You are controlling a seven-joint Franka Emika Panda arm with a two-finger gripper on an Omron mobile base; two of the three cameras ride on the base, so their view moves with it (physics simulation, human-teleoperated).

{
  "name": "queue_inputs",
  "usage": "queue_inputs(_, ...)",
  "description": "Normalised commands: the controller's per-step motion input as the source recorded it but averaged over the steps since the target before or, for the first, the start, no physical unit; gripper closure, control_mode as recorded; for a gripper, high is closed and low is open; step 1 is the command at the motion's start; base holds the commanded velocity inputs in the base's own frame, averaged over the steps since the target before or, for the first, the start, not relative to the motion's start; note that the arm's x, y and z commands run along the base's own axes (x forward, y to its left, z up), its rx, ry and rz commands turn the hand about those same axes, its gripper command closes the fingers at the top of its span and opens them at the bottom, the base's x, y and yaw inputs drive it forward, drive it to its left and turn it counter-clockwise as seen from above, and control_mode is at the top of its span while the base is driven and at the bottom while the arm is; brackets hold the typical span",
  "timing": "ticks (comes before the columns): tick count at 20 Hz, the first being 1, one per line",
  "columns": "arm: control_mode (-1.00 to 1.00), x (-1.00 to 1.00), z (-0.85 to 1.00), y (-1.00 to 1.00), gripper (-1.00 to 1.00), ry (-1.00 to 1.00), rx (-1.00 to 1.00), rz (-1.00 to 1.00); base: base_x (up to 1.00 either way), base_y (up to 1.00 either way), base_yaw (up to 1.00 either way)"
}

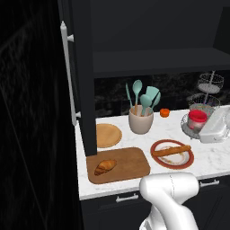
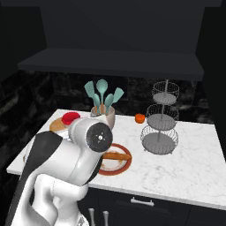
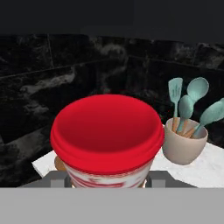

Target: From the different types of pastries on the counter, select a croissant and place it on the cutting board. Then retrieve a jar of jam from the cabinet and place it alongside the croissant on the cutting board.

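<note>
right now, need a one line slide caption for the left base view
Croissant on the cutting board; gripper holds the red-lidded jar of jam above the counter.

Kitchen — marble counter (image 1: 211,155), utensil crock (image 1: 140,120).

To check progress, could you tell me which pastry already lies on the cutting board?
The croissant, the small golden crescent, lies on the cutting board. The long baguette stick rests on the red-rimmed plate instead.
</note>
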Motion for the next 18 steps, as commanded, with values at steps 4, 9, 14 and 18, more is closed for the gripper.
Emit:
queue_inputs(4,-1.0,0.98,-1.0,1.0,1.0,-0.08,0.0,0.32,0.0,0.0,0.0)
queue_inputs(9,-1.0,0.3,-0.48,0.23,1.0,-0.03,0.02,0.16,0.0,0.0,0.0)
queue_inputs(14,-1.0,0.62,-1.0,0.64,1.0,-0.32,0.08,0.55,0.0,0.0,0.0)
queue_inputs(18,-1.0,0.16,-0.25,0.14,1.0,-0.07,0.03,0.14,0.0,0.0,0.0)
